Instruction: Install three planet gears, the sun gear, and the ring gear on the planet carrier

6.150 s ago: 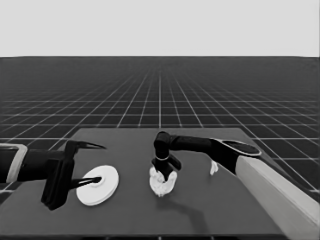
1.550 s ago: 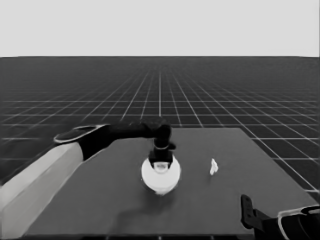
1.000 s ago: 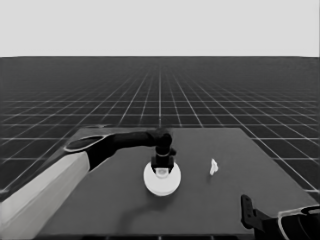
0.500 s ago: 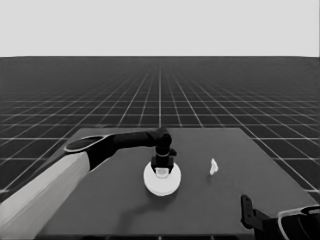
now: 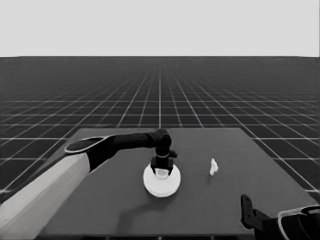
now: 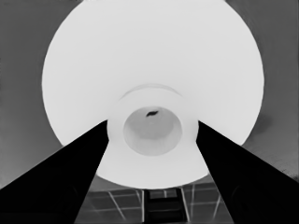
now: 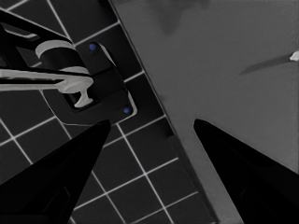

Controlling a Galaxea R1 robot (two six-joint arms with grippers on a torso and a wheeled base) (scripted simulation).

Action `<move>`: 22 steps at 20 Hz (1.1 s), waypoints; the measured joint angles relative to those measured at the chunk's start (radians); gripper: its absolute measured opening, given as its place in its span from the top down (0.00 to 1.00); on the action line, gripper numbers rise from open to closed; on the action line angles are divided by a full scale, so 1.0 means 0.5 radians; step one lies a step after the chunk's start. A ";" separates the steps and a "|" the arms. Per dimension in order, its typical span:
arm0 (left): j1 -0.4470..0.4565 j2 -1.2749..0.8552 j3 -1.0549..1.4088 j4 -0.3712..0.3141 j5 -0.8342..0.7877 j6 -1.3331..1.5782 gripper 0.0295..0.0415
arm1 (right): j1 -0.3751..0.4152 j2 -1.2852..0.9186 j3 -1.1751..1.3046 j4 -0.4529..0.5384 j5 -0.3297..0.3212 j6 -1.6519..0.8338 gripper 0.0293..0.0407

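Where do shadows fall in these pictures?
Head view: the shadow of the left arm curves over the table in front of the larger round part, which the left gripper holds. Left wrist view: a faint shadow lies beside that part. Right wrist view, from the parked right gripper: a dark streak runs beside the thin white piece.

Thin white piece (image 5: 213, 167) stands apart, right of the larger round part (image 5: 161, 182).
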State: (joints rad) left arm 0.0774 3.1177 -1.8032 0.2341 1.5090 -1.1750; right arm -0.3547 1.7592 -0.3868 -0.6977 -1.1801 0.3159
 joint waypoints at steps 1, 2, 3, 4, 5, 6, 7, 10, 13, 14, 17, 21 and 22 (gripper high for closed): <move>0.000 0.000 0.000 0.000 0.000 0.017 0.56 | 0.000 0.000 0.000 0.000 0.000 0.000 0.19; 0.001 0.000 0.000 0.000 0.000 0.035 0.56 | 0.000 0.000 0.000 0.000 0.000 0.000 0.19; 0.001 0.000 0.000 0.000 0.000 0.052 0.56 | 0.000 0.000 0.000 0.000 0.000 0.000 0.19; 0.001 0.000 0.000 0.000 0.000 0.070 0.56 | 0.000 0.000 0.000 0.000 0.000 0.000 0.19; 0.002 0.000 0.000 0.000 0.000 0.087 0.56 | 0.000 0.000 0.000 0.000 0.000 0.000 0.19; 0.001 0.000 0.000 0.000 0.000 0.105 0.56 | 0.000 0.000 0.000 0.000 0.000 0.000 0.19; 0.002 0.000 0.000 0.000 0.000 0.122 0.56 | 0.000 0.000 0.000 0.000 0.000 0.000 0.19; 0.002 0.000 0.000 0.000 0.000 0.175 0.56 | 0.000 0.000 0.000 0.000 0.000 0.000 0.19; 0.004 0.000 0.000 0.000 0.000 0.227 0.56 | 0.000 0.000 0.000 0.000 0.000 0.000 0.19; 0.004 0.000 0.000 0.000 0.000 0.244 0.56 | 0.000 0.000 0.000 0.000 0.000 0.000 0.19; 0.004 0.000 0.000 0.000 0.000 0.297 0.56 | 0.000 0.000 0.000 0.000 0.000 0.000 0.19; 0.005 0.000 0.000 0.000 0.000 0.366 0.56 | 0.000 0.000 0.000 0.000 0.000 0.000 0.19; 0.005 0.000 0.000 0.000 0.000 0.384 0.56 | 0.000 0.000 0.000 0.000 0.000 0.000 0.19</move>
State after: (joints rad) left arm 0.0798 3.1175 -1.8033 0.2341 1.5089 -0.9830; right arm -0.3547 1.7592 -0.3868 -0.6977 -1.1801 0.3159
